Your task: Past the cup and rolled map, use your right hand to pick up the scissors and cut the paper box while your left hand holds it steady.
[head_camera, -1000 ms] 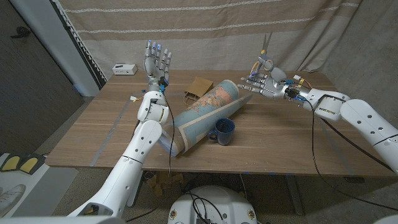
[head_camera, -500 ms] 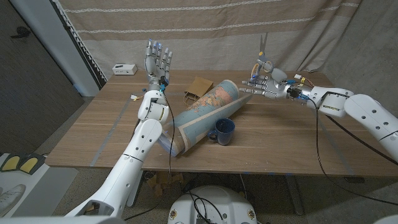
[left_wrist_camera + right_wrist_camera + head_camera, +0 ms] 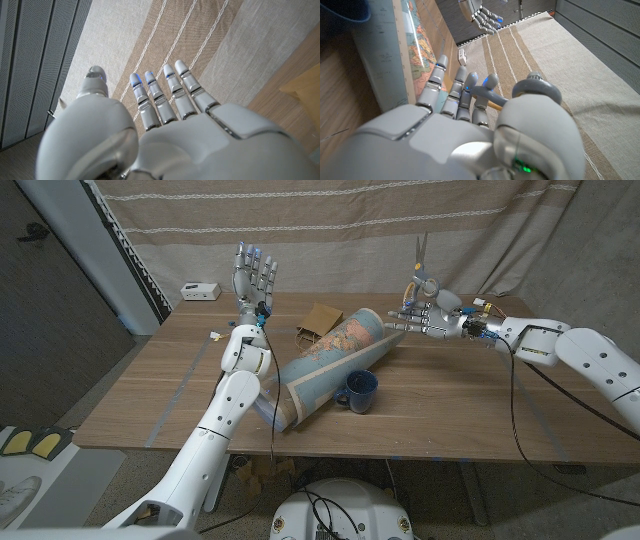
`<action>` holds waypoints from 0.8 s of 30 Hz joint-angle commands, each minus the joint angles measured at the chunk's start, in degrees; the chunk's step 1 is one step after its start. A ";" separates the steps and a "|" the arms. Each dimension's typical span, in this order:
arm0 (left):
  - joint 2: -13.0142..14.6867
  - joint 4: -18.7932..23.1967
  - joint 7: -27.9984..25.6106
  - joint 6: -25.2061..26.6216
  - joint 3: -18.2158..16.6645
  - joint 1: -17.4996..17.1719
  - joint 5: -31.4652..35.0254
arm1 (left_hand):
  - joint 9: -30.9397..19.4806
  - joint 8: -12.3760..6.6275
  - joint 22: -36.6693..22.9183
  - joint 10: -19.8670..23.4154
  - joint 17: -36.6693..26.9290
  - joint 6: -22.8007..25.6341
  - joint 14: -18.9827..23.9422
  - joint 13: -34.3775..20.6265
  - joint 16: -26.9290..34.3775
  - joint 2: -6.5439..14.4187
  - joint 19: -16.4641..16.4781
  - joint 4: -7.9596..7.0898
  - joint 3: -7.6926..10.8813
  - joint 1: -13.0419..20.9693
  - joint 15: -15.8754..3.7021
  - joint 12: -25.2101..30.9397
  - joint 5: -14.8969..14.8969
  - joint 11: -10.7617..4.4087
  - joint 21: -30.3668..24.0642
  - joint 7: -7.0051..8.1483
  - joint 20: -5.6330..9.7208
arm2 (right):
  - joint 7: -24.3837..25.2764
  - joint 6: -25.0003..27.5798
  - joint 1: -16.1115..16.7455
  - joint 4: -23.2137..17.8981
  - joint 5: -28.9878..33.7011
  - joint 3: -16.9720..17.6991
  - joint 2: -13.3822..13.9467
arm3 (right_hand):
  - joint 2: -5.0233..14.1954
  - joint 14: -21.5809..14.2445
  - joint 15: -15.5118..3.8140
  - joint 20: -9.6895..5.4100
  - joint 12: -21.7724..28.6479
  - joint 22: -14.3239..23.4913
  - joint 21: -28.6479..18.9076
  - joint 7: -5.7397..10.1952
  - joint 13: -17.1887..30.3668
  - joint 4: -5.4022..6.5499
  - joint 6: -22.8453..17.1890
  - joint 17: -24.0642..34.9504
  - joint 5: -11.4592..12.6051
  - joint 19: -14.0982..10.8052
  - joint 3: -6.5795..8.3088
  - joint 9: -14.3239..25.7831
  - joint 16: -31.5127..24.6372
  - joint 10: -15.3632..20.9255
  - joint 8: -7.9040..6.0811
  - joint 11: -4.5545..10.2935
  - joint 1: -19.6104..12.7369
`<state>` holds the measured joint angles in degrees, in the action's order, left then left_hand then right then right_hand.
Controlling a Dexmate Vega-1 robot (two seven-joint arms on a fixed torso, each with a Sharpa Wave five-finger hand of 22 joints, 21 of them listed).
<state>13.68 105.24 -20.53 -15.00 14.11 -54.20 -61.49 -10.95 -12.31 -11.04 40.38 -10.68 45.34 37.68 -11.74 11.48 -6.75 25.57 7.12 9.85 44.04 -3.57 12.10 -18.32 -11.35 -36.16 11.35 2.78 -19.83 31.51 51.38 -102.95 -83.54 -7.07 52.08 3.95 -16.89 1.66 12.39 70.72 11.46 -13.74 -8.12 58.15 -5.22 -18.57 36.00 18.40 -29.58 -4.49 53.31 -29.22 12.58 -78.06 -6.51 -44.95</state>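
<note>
Right hand [image 3: 428, 317]: fingers extended toward map [image 3: 325, 368], thumb through handle of scissors [image 3: 421, 262]; scissors held, blades pointing up, above table's far right. Left hand [image 3: 253, 278]: raised upright over far left of table [image 3: 450, 400], fingers straight and spread, holding nothing. Box [image 3: 319, 320]: brown paper, on table behind map, between the hands. Cup [image 3: 358, 390]: blue, just beside map, near side.
</note>
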 commanded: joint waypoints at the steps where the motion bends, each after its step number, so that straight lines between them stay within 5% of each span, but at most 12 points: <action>1: 1.31 -0.79 1.34 -0.46 -0.07 -0.08 1.72 | 0.05 -0.17 -0.30 0.38 -0.12 0.52 0.35 -0.03 0.18 -0.07 -0.16 -0.19 -0.27 -0.36 -8.91 0.07 -0.26 0.06 0.28 -0.35 5.40 | -1.44 1.13 -1.06 0.32 0.37 -0.68 0.47 | 0.37 0.12 0.49 0.08 -0.13 -0.06 0.40 -1.94 -0.16 -0.48 0.68 -0.26 -0.39 -0.45 0.11 0.08 0.36 0.45 0.15 0.12 0.11; 24: 1.82 -0.26 0.99 -1.02 -0.59 -0.73 2.88 | 0.07 -0.05 -0.29 0.90 -0.12 0.94 0.18 -0.02 0.12 -0.15 -0.34 -0.27 -0.40 -0.74 -8.90 0.19 -0.21 0.17 0.43 -0.58 5.35 | -3.94 5.21 -2.72 0.91 0.00 -1.71 2.97 | 0.91 -0.58 0.99 0.09 -0.67 -0.19 0.45 -2.14 -2.92 -0.40 1.04 -2.67 -1.24 -0.88 0.32 -0.11 2.56 0.73 0.53 -0.10 0.64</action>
<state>15.13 104.84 -19.56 -15.71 13.73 -54.79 -59.28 -10.95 -12.31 -11.04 40.68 -10.68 45.85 37.68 -11.74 11.48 -7.06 25.25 6.87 9.60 43.74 -3.57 12.10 -18.32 -11.04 -35.72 10.84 2.46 -22.62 35.26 49.15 -102.24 -83.32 -8.53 54.08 4.48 -17.18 2.58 12.50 70.05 11.18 -13.30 -8.10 55.38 -5.46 -17.97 33.43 17.56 -30.11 -4.25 53.03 -26.89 12.68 -77.61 -6.43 -44.42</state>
